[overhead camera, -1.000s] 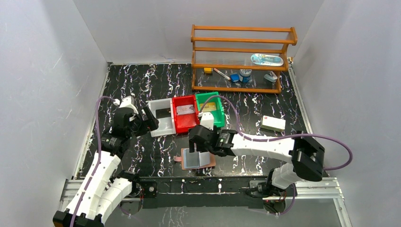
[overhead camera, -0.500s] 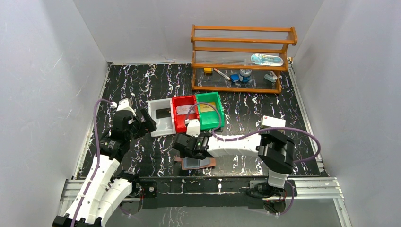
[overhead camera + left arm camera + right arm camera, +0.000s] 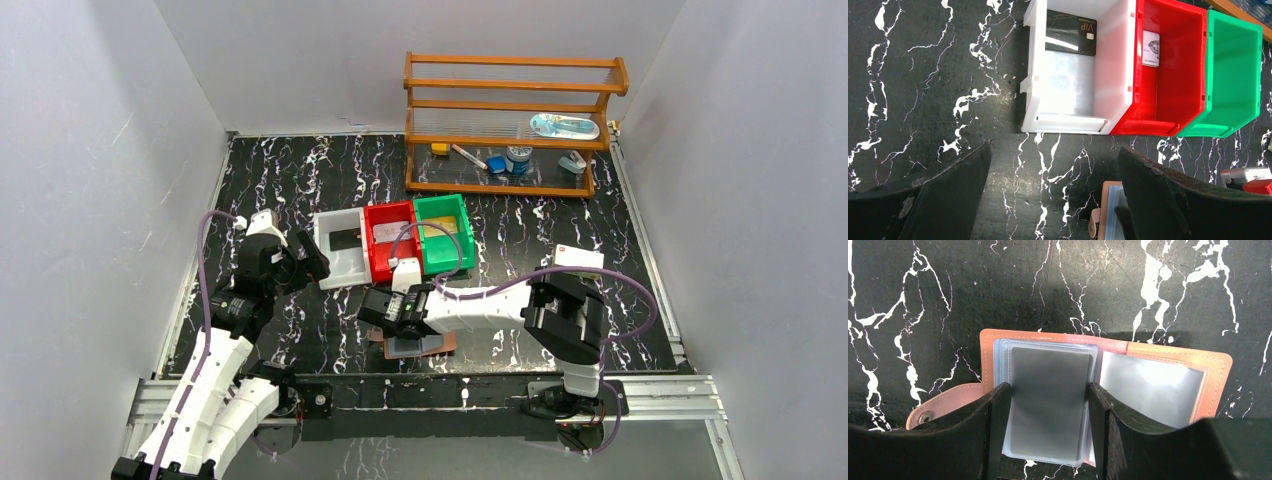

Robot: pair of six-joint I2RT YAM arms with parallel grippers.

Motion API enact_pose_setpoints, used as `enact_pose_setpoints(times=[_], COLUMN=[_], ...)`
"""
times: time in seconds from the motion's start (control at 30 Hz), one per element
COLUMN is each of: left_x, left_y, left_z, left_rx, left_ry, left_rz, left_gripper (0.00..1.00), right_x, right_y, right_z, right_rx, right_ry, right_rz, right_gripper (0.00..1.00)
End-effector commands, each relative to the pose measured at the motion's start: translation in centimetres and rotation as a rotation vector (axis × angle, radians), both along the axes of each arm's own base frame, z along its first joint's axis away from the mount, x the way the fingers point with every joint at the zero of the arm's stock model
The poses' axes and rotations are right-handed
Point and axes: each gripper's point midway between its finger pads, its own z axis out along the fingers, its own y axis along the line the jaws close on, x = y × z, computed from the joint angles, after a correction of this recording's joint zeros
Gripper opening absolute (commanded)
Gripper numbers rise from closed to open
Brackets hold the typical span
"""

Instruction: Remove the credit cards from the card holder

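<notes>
A reddish-brown leather card holder [image 3: 1148, 387] lay open and flat on the black marbled table [image 3: 520, 210], near its near edge, its strap tab [image 3: 943, 407] pointing left. The right gripper [image 3: 1048, 395] hung directly above it, jaws part open – one finger on each side of the left clear pocket [image 3: 1045, 365], not clearly pinching it. Farther back sat white [image 3: 1073, 85], red [image 3: 1173, 75] and green bins [image 3: 1233, 65]. The left gripper [image 3: 1055, 200] hovered near the white bin – jaws spread wide, empty.
</notes>
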Motion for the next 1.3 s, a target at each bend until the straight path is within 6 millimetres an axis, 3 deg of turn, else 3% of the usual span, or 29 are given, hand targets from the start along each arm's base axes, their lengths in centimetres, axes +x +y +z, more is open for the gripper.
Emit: enact_pose_setpoints(times=[0.0, 0.13, 0.33, 0.53, 0.7, 0.93, 1.1, 1.27], left_x=[-0.2, -0.2, -0.3, -0.5, -1.0, -1.6, -2.3, -4.0], left_y=[0.3, 0.0, -0.8, -3.1, -4.6, -5.8, -7.8, -10.2], left_z=[0.2, 0.1, -0.2, -0.5, -1.1, -1.4, -1.3, -1.6], left_rx=[0.006, -0.001, -0.018, -0.092, -0.15, -0.2, -0.311, -0.435], left_ry=[-0.007, 0.0, 0.018, 0.033, 0.072, 0.113, 0.151, 0.226], left_rz=[0.005, -0.008, -0.049, -0.164, -0.223, -0.269, -0.327, -0.444], left_gripper=[0.98, 0.98, 0.99, 0.98, 0.98, 0.96, 0.92, 0.86], right_x=[-0.2, -0.1, -0.3, 0.0, 0.2, 0.6, 0.6, 0.4], right_y=[-0.7, -0.5, 0.1, -0.1, -0.8, -1.7, -1.0, -1.5], right_z=[-0.2, 0.4, 0.8, 0.5, 0.1, -0.1, 0.7, -0.3], right_rx=[-0.005, 0.064, 0.229, 0.333, 0.308, 0.216, 0.298, 0.392], right_ry=[-0.011, -0.015, 0.031, 0.074, 0.079, 0.065, 0.069, 0.122], right_rz=[-0.012, -0.011, 0.015, 0.0, -0.003, 0.004, 0.025, -0.001], right_gripper=[0.53, 0.48, 0.5, 0.48, 0.33, 0.19, 0.03, 0.0])
